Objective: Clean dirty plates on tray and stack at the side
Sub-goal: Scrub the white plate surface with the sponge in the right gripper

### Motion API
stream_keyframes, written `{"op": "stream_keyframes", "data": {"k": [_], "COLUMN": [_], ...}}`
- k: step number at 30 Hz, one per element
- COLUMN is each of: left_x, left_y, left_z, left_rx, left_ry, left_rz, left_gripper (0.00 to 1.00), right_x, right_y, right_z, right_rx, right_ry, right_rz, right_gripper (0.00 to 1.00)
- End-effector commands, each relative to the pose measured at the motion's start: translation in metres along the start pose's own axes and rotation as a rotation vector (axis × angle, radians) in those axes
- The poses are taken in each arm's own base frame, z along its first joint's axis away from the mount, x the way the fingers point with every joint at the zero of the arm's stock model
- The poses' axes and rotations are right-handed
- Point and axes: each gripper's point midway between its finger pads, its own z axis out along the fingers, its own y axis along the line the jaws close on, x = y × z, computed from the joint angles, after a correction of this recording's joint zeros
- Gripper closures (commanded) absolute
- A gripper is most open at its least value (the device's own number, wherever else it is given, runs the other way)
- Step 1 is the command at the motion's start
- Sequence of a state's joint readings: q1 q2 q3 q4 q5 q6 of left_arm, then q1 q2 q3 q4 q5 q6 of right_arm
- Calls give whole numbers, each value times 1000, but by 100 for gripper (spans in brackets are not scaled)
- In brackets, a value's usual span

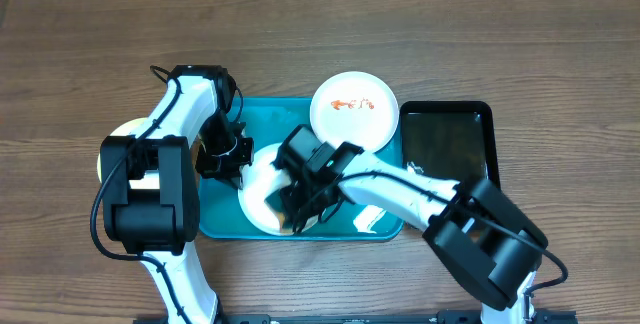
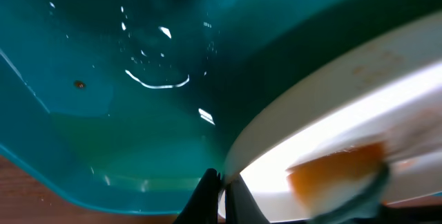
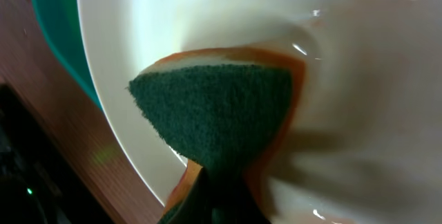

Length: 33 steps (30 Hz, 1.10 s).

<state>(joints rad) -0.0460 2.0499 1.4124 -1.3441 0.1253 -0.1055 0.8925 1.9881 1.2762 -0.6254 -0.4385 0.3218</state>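
Observation:
A white plate (image 1: pixel 258 186) lies in the teal tray (image 1: pixel 285 114). My left gripper (image 1: pixel 236 160) is shut on this plate's left rim; in the left wrist view its fingers (image 2: pixel 222 198) pinch the plate's edge (image 2: pixel 324 92). My right gripper (image 1: pixel 297 204) is shut on a green-and-orange sponge (image 3: pixel 221 110) and presses it onto the same plate (image 3: pixel 359 51). The sponge also shows in the left wrist view (image 2: pixel 337 173). A second white plate (image 1: pixel 353 110) with orange-red smears lies at the tray's far right corner. A pale yellow plate (image 1: pixel 112 142) lies left of the tray, mostly hidden by my left arm.
A narrow black tray (image 1: pixel 450 142) stands right of the teal tray. The wooden table (image 1: pixel 560 74) surrounds both. The teal tray's floor (image 2: pixel 103 79) is glossy with small specks. The tray's rim (image 3: pixel 48 30) and the table (image 3: pixel 55 148) show in the right wrist view.

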Motion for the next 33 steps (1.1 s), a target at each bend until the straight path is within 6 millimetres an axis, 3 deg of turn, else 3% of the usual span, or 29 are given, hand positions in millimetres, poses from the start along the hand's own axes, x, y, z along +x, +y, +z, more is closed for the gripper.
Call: {"op": "stream_keyframes", "data": {"k": [1, 6, 13, 17, 19, 20, 23, 33], "left_x": [-1, -1, -1, -1, -1, -1, -1, -1], "left_y": [0, 0, 0, 0, 0, 0, 0, 0], "left_z": [-6, -6, -6, -6, -6, -6, -6, -6], "left_rx": [-4, -4, -4, -4, -4, -4, -4, -3], "left_ry": [-23, -23, -23, -23, -23, -24, -24, -23], "left_rz": [-4, -4, -4, -4, -4, -4, -4, -4], "left_gripper": [96, 96, 96, 96, 96, 96, 96, 96], "right_x": [3, -17, -52, -40, -28, -12, 8, 9], "right_y": [-16, -55, -58, -58, -57, -52, -37, -33], "right_z": [3, -16, -61, -75, -74, -71, -65, -34], "right_rx": [152, 351, 354, 374, 366, 332, 271, 252], "right_ry": [-3, -90, -139, -71, -19, 45, 127, 90], "right_rz": [-45, 10, 76, 108, 123, 141, 152, 124], "right_gripper": [96, 96, 96, 96, 96, 96, 96, 96]}}
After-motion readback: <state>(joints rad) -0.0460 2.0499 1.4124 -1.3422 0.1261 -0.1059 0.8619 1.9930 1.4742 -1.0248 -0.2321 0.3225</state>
